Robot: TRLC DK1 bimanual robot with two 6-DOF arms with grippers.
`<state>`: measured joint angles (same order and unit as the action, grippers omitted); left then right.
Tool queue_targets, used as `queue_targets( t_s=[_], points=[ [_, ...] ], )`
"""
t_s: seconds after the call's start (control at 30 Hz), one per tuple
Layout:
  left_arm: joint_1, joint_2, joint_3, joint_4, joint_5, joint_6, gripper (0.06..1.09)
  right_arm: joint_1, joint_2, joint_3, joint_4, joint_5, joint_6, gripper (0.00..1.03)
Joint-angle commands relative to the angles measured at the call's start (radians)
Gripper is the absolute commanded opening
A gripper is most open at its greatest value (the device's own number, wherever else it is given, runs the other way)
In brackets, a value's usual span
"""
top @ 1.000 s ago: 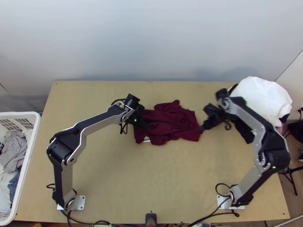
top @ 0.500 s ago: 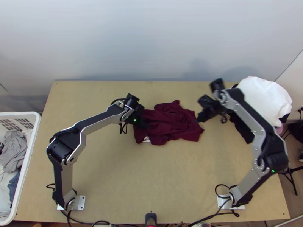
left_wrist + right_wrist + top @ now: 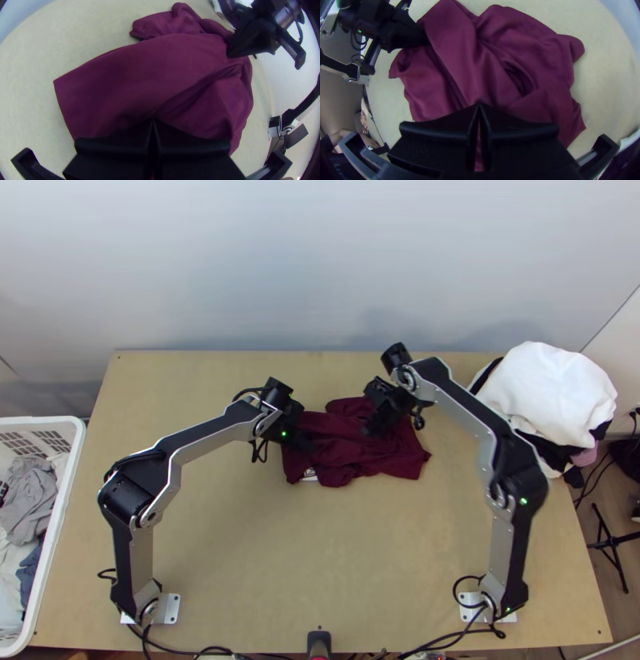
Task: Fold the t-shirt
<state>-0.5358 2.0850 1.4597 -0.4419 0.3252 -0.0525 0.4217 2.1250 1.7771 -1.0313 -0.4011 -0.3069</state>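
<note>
The dark maroon t-shirt (image 3: 346, 456) lies bunched and creased at the middle of the table, a small white patch at its near edge. My left gripper (image 3: 307, 445) is at the shirt's left part; in the left wrist view a crease of the t-shirt (image 3: 143, 73) runs to my left gripper (image 3: 152, 120), shut on the cloth. My right gripper (image 3: 369, 430) is over the shirt's right part. In the right wrist view my right gripper (image 3: 479, 104) is shut above the t-shirt (image 3: 453, 70), with no cloth visibly pinched.
A heap of white and black cloth (image 3: 548, 392) is at the table's back right. At the left stands a white basket (image 3: 74, 460) holding grey and white clothes. Bare tabletop (image 3: 264, 540) spreads between the arms in front of the shirt.
My right gripper has moved left from the shirt's right edge to over its right part. The left arm has stayed nearly still, and the shirt looks much the same.
</note>
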Motion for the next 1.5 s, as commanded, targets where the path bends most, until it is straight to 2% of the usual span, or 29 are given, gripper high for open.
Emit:
queue_targets(
  t_s=[0.0, 0.17, 0.37, 0.63, 0.67, 0.73, 0.77, 0.83, 0.87, 0.93, 1.13, 1.3, 1.47],
  points=[
    [0.000, 0.000, -0.001, -0.001, 0.002, 0.000, 0.10, -0.009, 0.179, 0.128, -0.001, -0.018, -0.020, 0.03],
    [0.000, 0.000, -0.002, -0.001, 0.002, 0.003, 0.10, -0.081, 0.277, 0.288, -0.001, -0.016, -0.008, 0.03],
    [-0.006, 0.000, -0.004, -0.003, 0.002, 0.011, 0.10, -0.129, 0.286, 0.507, -0.018, -0.005, 0.025, 0.03],
    [-0.016, -0.005, -0.009, -0.006, 0.002, 0.017, 0.10, -0.179, 0.237, 0.476, -0.162, 0.005, -0.008, 0.03],
    [-0.015, -0.008, -0.009, -0.009, 0.002, 0.017, 0.10, -0.193, 0.228, 0.464, -0.179, 0.004, -0.001, 0.05],
    [-0.010, -0.026, -0.009, -0.023, 0.017, 0.017, 0.10, -0.215, 0.197, 0.439, -0.207, 0.001, 0.003, 0.19],
    [-0.006, -0.043, -0.009, -0.035, 0.038, 0.017, 0.11, -0.227, 0.177, 0.426, -0.223, 0.001, 0.005, 0.30],
    [0.003, -0.098, -0.007, -0.058, 0.049, 0.014, 0.35, -0.255, 0.145, 0.398, -0.263, -0.001, 0.008, 0.64],
    [0.010, -0.138, -0.009, -0.064, 0.049, 0.005, 0.53, -0.271, 0.131, 0.389, -0.289, -0.001, 0.009, 0.77],
    [0.020, -0.204, -0.006, -0.067, 0.049, -0.012, 1.06, -0.302, 0.108, 0.358, -0.316, -0.008, -0.001, 0.85],
    [0.056, -0.327, 0.033, -0.127, 0.081, -0.023, 1.05, -0.382, 0.069, 0.197, -0.314, -0.110, -0.041, 0.87],
    [0.131, -0.348, 0.013, -0.175, 0.084, -0.003, 1.05, -0.399, 0.076, 0.087, -0.254, -0.143, -0.075, 0.90],
    [0.191, -0.395, 0.010, -0.225, 0.098, 0.017, 1.05, -0.399, 0.119, 0.076, -0.216, -0.174, -0.098, 0.92]
  ],
)
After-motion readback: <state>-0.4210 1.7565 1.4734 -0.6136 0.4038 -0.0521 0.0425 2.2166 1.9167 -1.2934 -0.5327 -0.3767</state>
